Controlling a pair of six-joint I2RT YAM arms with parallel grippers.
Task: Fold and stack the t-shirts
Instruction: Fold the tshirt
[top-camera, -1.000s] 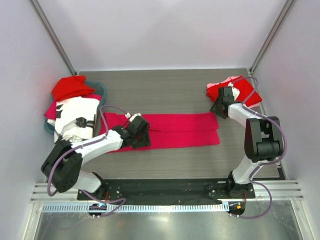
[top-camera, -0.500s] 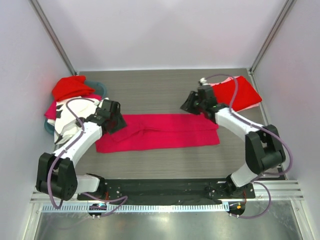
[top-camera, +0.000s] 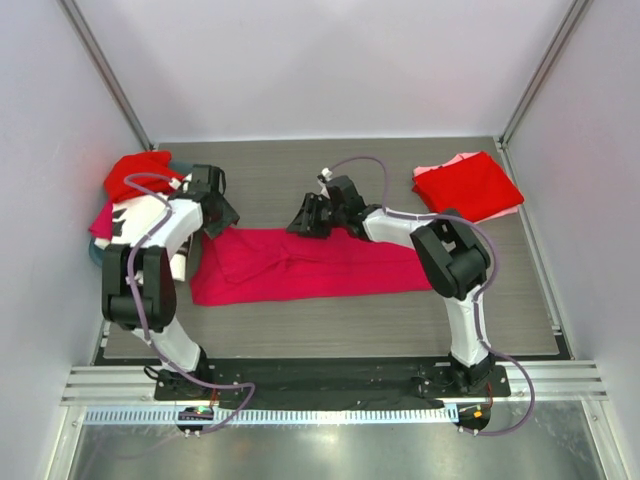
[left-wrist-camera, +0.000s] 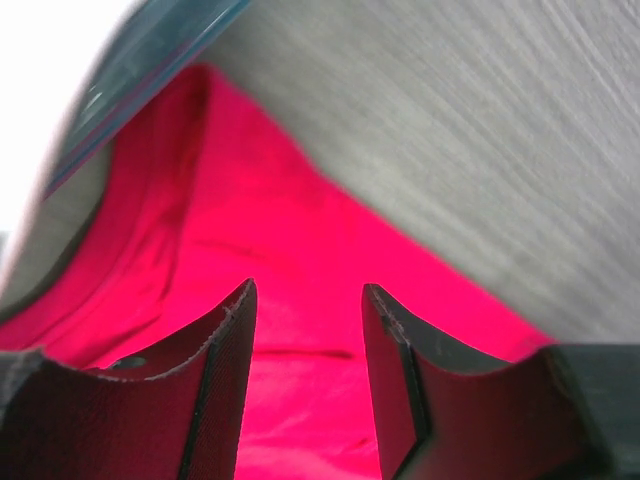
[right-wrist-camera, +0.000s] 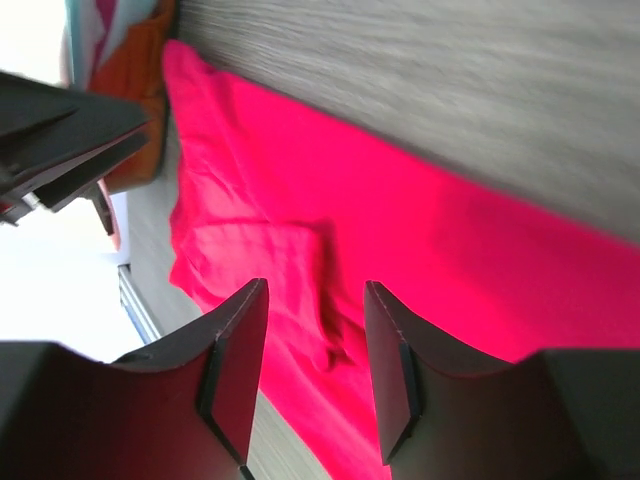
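both arms have swung over since a moment ago: my left gripper (top-camera: 213, 214) went to the far left corner of the pink t-shirt (top-camera: 330, 264), and my right gripper (top-camera: 306, 218) slid left to the middle of its far edge. i see each gripper partly open, holding nothing, just over the cloth. the t-shirt lies spread on the desk (top-camera: 350, 170), with the folded red pile (top-camera: 468, 185) at the far right.

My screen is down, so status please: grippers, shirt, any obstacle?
Left gripper open, over far-left corner of pink shirt. Right gripper open, over its far edge. Shirt lying on table, not held. No obstacle seen.
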